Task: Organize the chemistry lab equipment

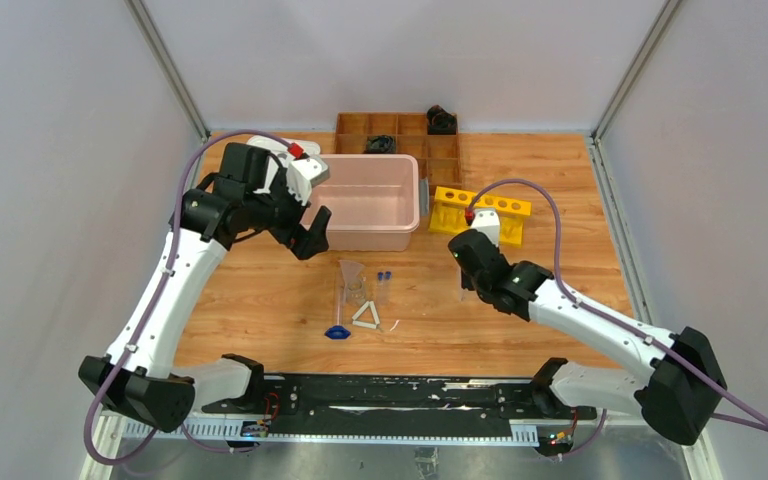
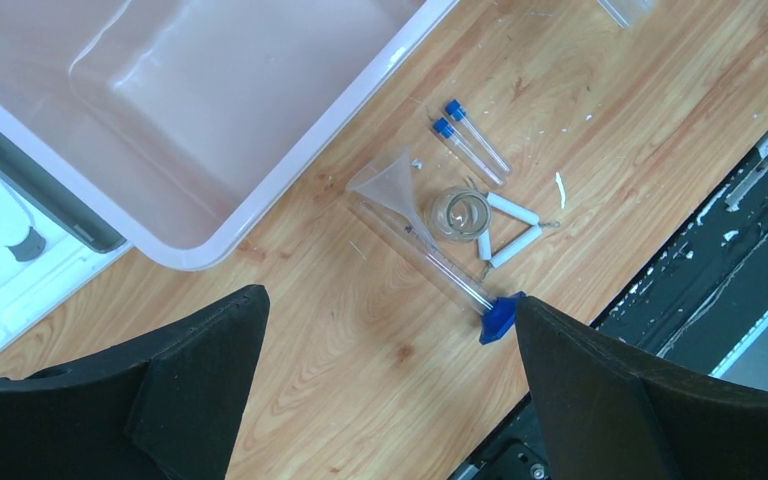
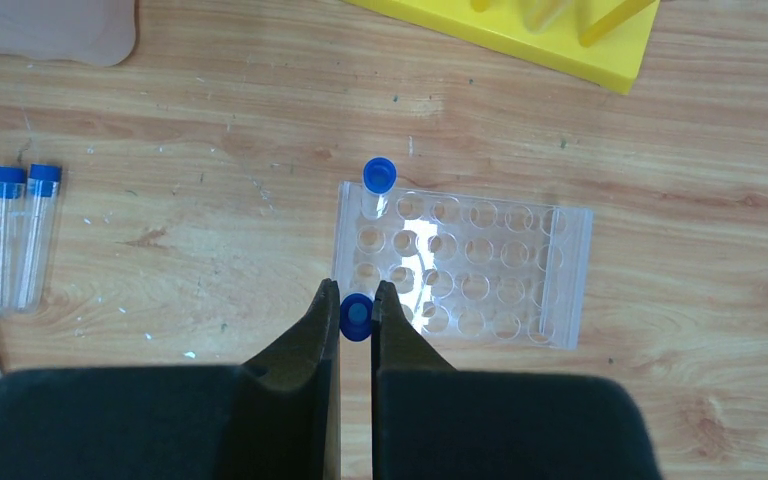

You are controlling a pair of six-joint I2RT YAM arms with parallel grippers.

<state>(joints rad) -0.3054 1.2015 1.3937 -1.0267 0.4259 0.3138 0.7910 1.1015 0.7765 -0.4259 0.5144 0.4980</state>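
Observation:
My right gripper (image 3: 357,300) is shut on a blue-capped tube (image 3: 357,320), held upright over the near left corner of the clear tube rack (image 3: 480,270). Another capped tube (image 3: 378,178) stands in the rack's far left hole. Two more tubes (image 3: 22,235) lie on the table to the left and also show in the left wrist view (image 2: 472,140). My left gripper (image 2: 388,300) is open and empty above the table, beside the glass funnel (image 2: 390,182), the white triangle (image 2: 510,225) and the blue piece (image 2: 498,318). In the top view the left gripper (image 1: 312,238) hangs by the bin and the right gripper (image 1: 463,285) covers the rack.
A pink plastic bin (image 1: 370,200) stands behind the loose items. A yellow rack (image 1: 480,212) is behind my right gripper. The brown compartment tray (image 1: 400,135) with black objects sits at the back. A small round glass (image 2: 460,212) lies by the triangle.

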